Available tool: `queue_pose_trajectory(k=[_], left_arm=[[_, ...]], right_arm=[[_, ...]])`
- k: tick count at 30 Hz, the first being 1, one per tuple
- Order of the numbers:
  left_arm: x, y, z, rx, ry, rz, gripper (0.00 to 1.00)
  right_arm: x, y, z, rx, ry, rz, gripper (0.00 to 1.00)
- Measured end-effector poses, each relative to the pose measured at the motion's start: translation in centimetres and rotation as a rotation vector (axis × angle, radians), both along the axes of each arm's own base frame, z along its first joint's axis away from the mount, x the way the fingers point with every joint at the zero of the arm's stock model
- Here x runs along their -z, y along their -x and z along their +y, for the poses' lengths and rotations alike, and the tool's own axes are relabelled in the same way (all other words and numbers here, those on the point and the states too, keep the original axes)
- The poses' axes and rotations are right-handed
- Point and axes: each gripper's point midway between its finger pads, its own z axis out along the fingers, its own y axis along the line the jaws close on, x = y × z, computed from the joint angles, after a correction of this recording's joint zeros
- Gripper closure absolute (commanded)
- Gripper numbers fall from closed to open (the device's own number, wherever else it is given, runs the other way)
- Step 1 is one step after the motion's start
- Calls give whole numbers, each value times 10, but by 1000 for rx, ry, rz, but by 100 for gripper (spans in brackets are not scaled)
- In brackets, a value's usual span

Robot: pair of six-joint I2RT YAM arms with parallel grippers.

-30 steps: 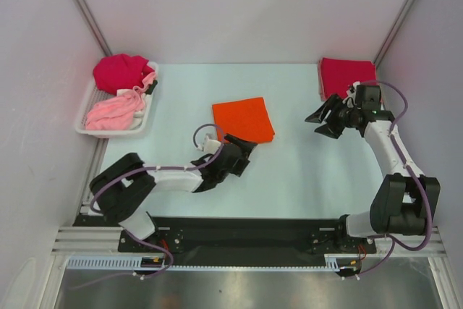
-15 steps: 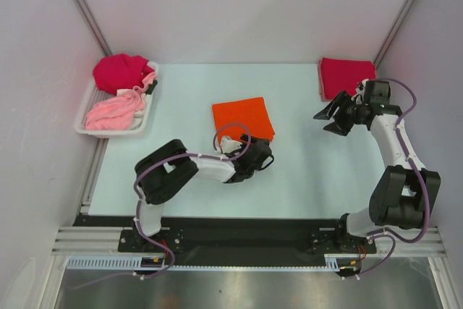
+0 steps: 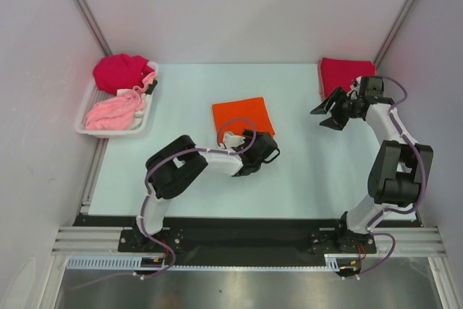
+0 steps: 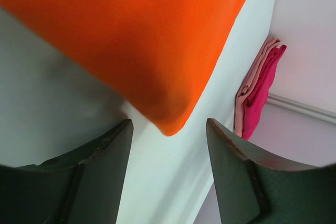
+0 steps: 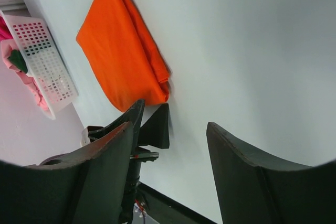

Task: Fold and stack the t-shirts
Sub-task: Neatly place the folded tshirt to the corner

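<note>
T-shirts: bright orange cloth t-shirt point(image 3: 243, 118) folded mid-table, crimson t-shirt point(image 3: 346, 76) folded at two o'clock, magenta t-shirt point(image 3: 119, 72) and pale pink t-shirt point(image 3: 112, 112) crumpled at ten o'clock, the crimson one stacked on another pale pink one. Left gripper point(image 4: 169, 125), released, straddles the orange corner; right gripper point(image 5: 169, 128) is released and empty.

We see a pale bluish-white surface point(image 3: 318, 179) filling the middle of the top view. At its upper left edge sits a white perforated tray point(image 3: 116, 132), set against the left wall. In the right wrist view the same tray shows at the left edge of the frame. Plain white walls point(image 3: 246, 12) close the back and both sides. A slanted aluminium post point(image 3: 81, 5) stands in the upper left corner, and a second post point(image 3: 406, 9) in the upper right. Along the bottom run a black base plate point(image 3: 246, 231), a slotted white cable duct point(image 3: 239, 263) and a grey metal sheet point(image 3: 246, 291).
</note>
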Motion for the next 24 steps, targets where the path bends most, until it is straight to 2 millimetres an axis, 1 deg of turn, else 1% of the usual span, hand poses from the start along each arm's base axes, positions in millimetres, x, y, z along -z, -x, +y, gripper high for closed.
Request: queue_pose_trajectory(k=[1,4,5,6,7,8,9,13,16,20,22,24], left_arm=[[0,-3,-1,-5,-4,0,36],[3,-12,-8,-17,-3,-6,43],[3,-14,-9,-22,-2,-7,48],[4,-15,-9,-24,-3,-6,51],[6,-15,-8,-27,-6,-2,55],[8,-14,-7,-27,-11,2,60],[10,-14,-5,-28,-13,4,65],[18,-10,5,-29,-6,13,81],[19,-5,15,-26,13,19,85],[19,4,33,-19,33,33,90],[18,8,42,-17,41,43,94],[17,11,50,-15,56,49,95]], right_arm=[[2,-1,1,-2,-2,5,35],[6,-8,5,-19,-12,12,35],[6,-11,6,-27,-16,9,33],[5,-15,9,-38,-20,5,32],[6,-20,11,-50,-24,2,27],[6,-24,14,-64,-27,-2,26],[5,-30,17,-87,-30,-15,25],[10,-44,35,-161,-77,-29,21],[27,-52,50,-225,-121,-16,21],[52,-57,73,-309,-171,19,20],[60,-55,87,-356,-193,30,18],[63,-54,102,-399,-207,30,18]])
